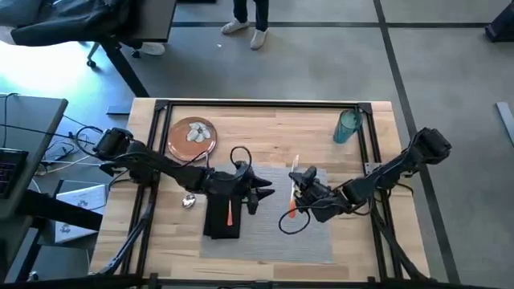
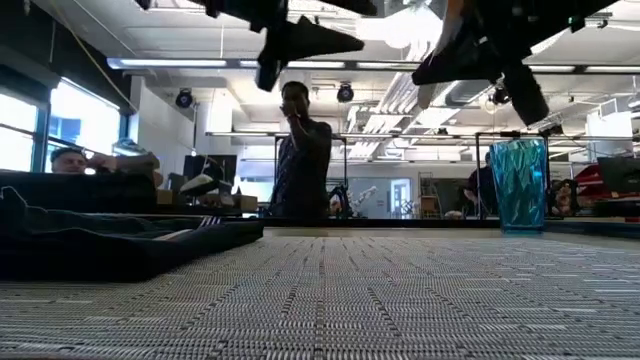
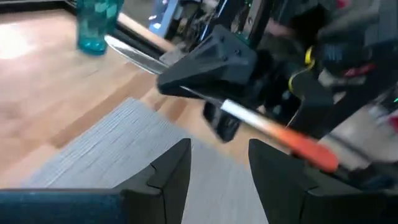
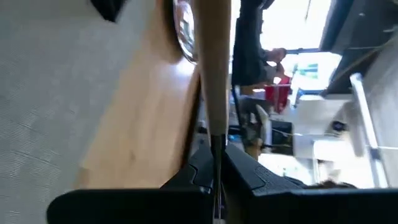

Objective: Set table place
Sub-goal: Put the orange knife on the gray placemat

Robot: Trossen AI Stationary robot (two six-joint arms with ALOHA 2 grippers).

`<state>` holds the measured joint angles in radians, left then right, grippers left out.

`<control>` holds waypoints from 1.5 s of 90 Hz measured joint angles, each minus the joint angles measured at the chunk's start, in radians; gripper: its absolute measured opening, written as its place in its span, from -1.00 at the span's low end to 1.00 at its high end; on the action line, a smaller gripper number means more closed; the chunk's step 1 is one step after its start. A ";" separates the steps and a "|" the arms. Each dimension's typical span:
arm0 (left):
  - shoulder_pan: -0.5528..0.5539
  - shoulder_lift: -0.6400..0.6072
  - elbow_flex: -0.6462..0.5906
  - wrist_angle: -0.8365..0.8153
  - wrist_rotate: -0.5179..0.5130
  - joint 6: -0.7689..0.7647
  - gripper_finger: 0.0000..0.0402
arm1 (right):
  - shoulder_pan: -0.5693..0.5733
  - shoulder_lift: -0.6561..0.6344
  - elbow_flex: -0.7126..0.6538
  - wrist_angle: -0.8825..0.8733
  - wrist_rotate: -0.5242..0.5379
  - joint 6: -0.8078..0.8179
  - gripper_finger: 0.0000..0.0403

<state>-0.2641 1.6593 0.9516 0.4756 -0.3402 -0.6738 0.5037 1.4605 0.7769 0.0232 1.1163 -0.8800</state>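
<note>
Two tools over the grey placemat point(image 1: 273, 233), both near its middle. Right tool point(image 1: 299, 193) is clamped on the knife point(image 1: 293, 189): orange handle toward the near edge of the bench point(image 1: 265, 132), blade toward the far edge, held clear above the mat. Left tool point(image 1: 261, 193) sits just beside it, fingers point(image 3: 171, 171) apart, holding nothing.

Black napkin point(image 1: 222, 213) lies on the mat's left edge with the orange-handled fork point(image 1: 230, 213) on top of it. Spoon point(image 1: 189, 201) is on bare wood just left of the napkin. Orange-brown plate point(image 1: 192, 138) is toward the far-left corner of the bench, well apart from both tools. Teal tumbler point(image 1: 347, 127) stands upright toward the far-right corner.

Left wrist view shows what the overhead does not: the knife's blade point(image 3: 134, 53) and handle point(image 3: 305, 146) sticking out either side of the right tool, tumbler point(image 3: 96, 25) beyond. Right wrist view shows its fingers point(image 4: 193, 174) pinched tight on the blade edge. Low view shows both tools off the mat, napkin point(image 2: 110, 245) flat at left, and a person point(image 2: 300, 155) standing in the room behind.
</note>
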 joint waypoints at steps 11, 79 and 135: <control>0.028 0.064 0.000 0.077 0.070 -0.083 -0.27 | 0.000 0.000 0.000 0.033 0.000 -0.054 -1.00; 0.063 0.272 0.080 0.403 0.257 -0.207 -0.27 | 0.003 0.000 0.002 0.022 0.002 -0.068 -1.00; 0.065 0.269 0.039 0.487 0.252 -0.242 -0.27 | 0.033 -0.002 0.000 -0.060 0.026 0.019 -1.00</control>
<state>-0.1988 1.9288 0.9905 0.9623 -0.0880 -0.9156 0.5363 1.4586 0.7769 -0.0367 1.1420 -0.8610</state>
